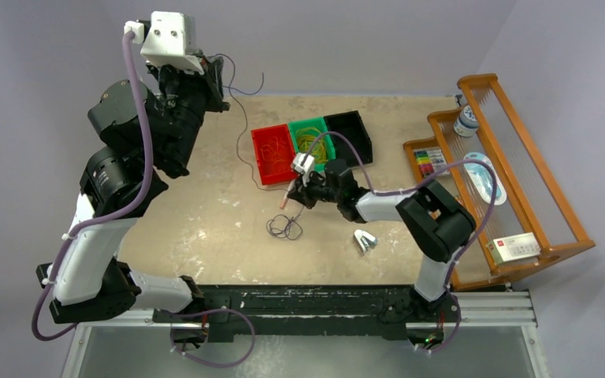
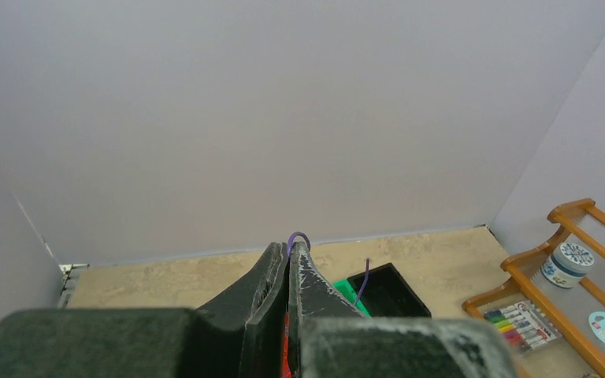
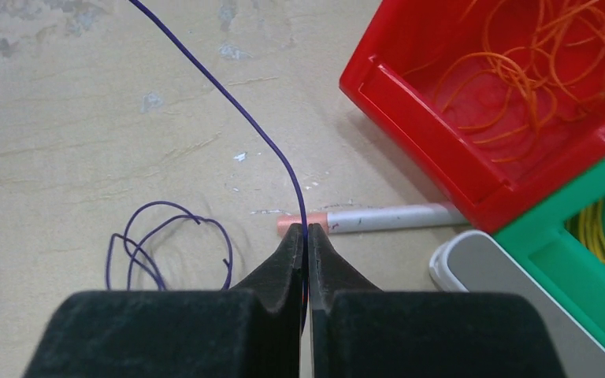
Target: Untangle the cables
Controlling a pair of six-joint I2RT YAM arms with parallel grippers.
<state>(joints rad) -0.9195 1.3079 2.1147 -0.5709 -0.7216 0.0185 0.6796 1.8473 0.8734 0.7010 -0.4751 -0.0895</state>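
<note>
A dark purple cable (image 1: 242, 150) runs stretched from my raised left gripper (image 1: 222, 85) down to my right gripper (image 1: 293, 197). My left gripper (image 2: 290, 250) is shut on the cable (image 2: 298, 236), high above the table's far left. My right gripper (image 3: 306, 231) is shut on the same purple cable (image 3: 228, 98) low over the table. The rest of the purple cable (image 1: 284, 227) lies in loose loops on the table; it shows in the right wrist view (image 3: 165, 244) too. Red-orange cables (image 3: 532, 71) fill the red bin (image 1: 273, 153). Yellow cables (image 1: 315, 143) fill the green bin (image 1: 312, 126).
An empty black bin (image 1: 350, 135) stands beside the green one. A grey pen with a pink tip (image 3: 378, 218) lies in front of my right gripper. A small white object (image 1: 365, 240) lies near the right arm. A wooden rack (image 1: 496, 181) with supplies stands at the right.
</note>
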